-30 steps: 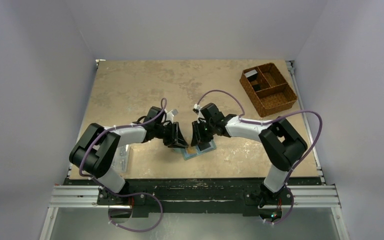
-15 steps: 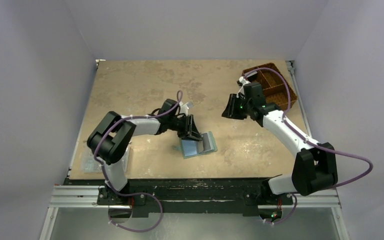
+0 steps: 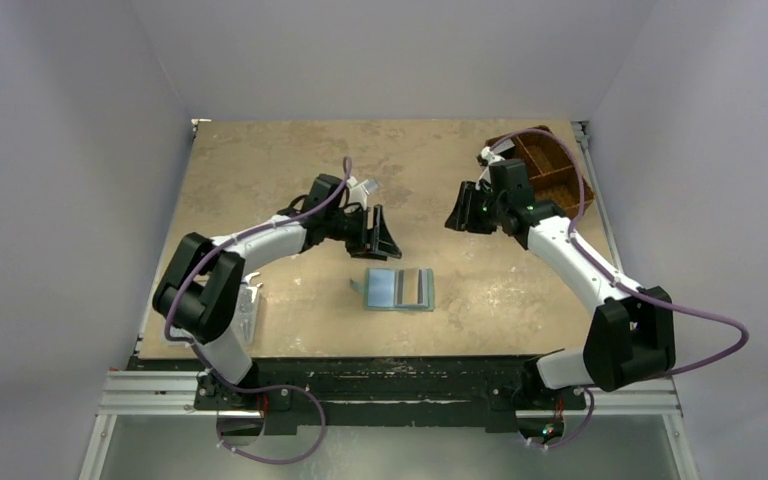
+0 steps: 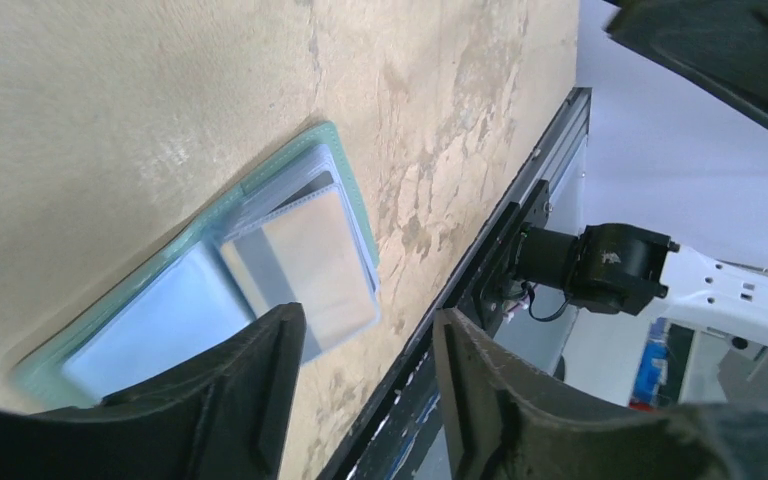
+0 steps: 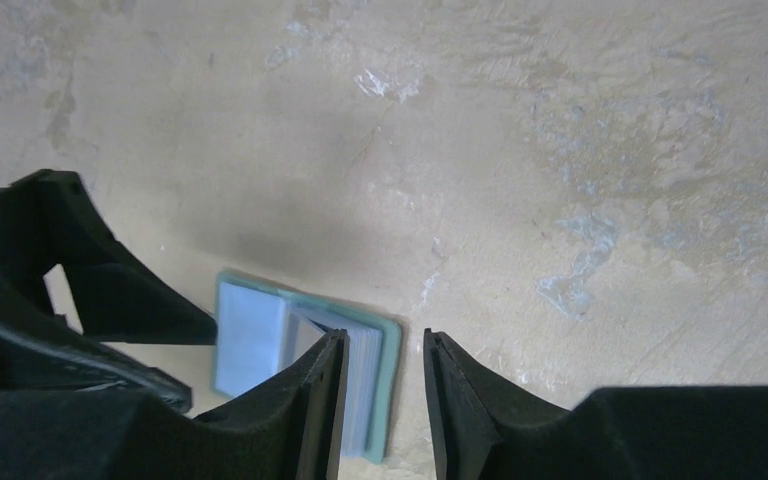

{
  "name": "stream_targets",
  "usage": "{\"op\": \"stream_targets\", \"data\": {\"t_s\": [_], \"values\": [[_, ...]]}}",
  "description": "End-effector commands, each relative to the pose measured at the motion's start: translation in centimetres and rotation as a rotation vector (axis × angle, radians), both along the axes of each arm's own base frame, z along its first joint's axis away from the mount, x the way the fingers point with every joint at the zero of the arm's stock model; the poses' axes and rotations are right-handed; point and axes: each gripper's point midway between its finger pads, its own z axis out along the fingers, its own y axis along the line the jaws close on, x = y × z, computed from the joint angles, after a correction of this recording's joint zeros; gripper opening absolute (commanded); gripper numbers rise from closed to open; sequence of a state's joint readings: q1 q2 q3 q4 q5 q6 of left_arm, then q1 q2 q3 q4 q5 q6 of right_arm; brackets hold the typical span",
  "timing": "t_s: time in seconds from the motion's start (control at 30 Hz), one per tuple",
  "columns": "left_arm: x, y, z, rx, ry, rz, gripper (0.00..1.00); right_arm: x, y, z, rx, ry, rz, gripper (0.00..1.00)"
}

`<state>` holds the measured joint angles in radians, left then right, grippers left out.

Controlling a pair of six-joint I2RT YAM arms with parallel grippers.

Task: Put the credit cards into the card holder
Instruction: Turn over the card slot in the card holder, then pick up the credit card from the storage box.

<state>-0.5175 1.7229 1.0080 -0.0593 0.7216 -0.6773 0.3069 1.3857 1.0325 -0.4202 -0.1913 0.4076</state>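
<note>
The card holder (image 3: 400, 290) lies open and flat on the table, with a grey-green rim and pale blue clear pockets. In the left wrist view the card holder (image 4: 160, 320) shows a pale tan credit card (image 4: 305, 262) inside one pocket; I see no loose cards. My left gripper (image 3: 378, 238) hangs open and empty just behind the holder, not touching it. My right gripper (image 3: 461, 214) is open and empty too, raised to the back right of the holder. The left gripper (image 4: 370, 390) and right gripper (image 5: 384, 350) each show bare gaps. The holder (image 5: 255, 345) sits below and just in front of the left fingers.
A brown woven divided basket (image 3: 552, 170) stands at the back right, partly hidden by the right arm. A clear plastic box (image 3: 246, 312) sits at the table's front left by the left arm. The table's front edge and metal rail (image 3: 390, 365) run just in front of the holder.
Both grippers left the card holder. The right arm swung away to the back right, the left pulled back a little. Both jaws opened wider and the holder settled flat and open.
</note>
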Motion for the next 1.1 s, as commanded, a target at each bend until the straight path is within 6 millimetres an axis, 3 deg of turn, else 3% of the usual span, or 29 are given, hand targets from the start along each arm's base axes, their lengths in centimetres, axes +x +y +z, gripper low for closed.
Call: {"op": "stream_targets", "data": {"t_s": [0.0,0.13,0.3,0.47,0.63,0.8,0.9,1.07], "values": [[1.6,2.6,2.9,0.053,-0.129,-0.005,0.61,4.0,-0.3,4.6,0.058,-0.142,-0.092,0.46],[2.2,3.8,2.0,0.132,-0.171,-0.012,0.64,8.0,-4.1,7.4,0.177,-0.220,-0.303,0.61],[2.6,3.7,1.5,0.135,-0.199,-0.022,0.65,13.6,-9.5,9.3,0.286,-0.286,-0.530,0.80],[2.1,4.1,1.4,0.137,-0.216,-0.019,0.66,19.5,-13.0,8.2,0.307,-0.272,-0.643,0.85],[1.9,4.7,1.5,0.162,-0.240,-0.009,0.67,25.0,-14.8,5.8,0.324,-0.236,-0.718,0.86],[2.2,4.9,1.7,0.177,-0.259,-0.004,0.67,27.3,-15.6,3.2,0.385,-0.182,-0.795,0.83],[2.1,4.9,1.6,0.176,-0.253,-0.006,0.67,27.8,-15.7,2.1,0.412,-0.164,-0.835,0.74],[2.0,4.7,1.5,0.165,-0.249,-0.010,0.67,27.9,-16.5,-0.2,0.389,-0.126,-0.896,0.69]]}}
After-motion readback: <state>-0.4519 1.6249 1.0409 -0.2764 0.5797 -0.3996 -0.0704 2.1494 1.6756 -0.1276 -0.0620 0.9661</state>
